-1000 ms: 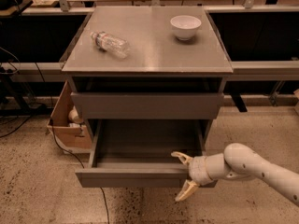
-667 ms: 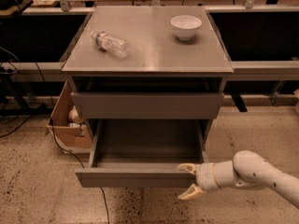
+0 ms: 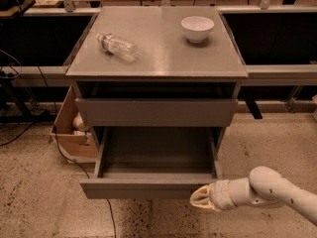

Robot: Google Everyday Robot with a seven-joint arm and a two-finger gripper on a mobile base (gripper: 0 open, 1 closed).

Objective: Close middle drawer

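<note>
The middle drawer point(image 3: 143, 188) of the grey cabinet is pulled far out and its inside is empty. Its flat front faces me, low in the view. My gripper point(image 3: 200, 199) comes in from the lower right on a white arm. It is almost closed and holds nothing. It sits at the right end of the drawer front, at its lower edge; whether it touches I cannot tell. The top drawer front point(image 3: 156, 112) sits a little out, under the tabletop. The lowest drawer is hidden under the open one.
On the cabinet top point(image 3: 163, 58) lie a clear plastic bottle point(image 3: 117, 46) on its side and a white bowl point(image 3: 197, 28). A cardboard box point(image 3: 69, 128) and cables stand on the speckled floor at the left. Dark benches flank the cabinet.
My gripper has dropped from the drawer's right rim to the outside of its front, low at the right end. The drawer has not visibly moved.
</note>
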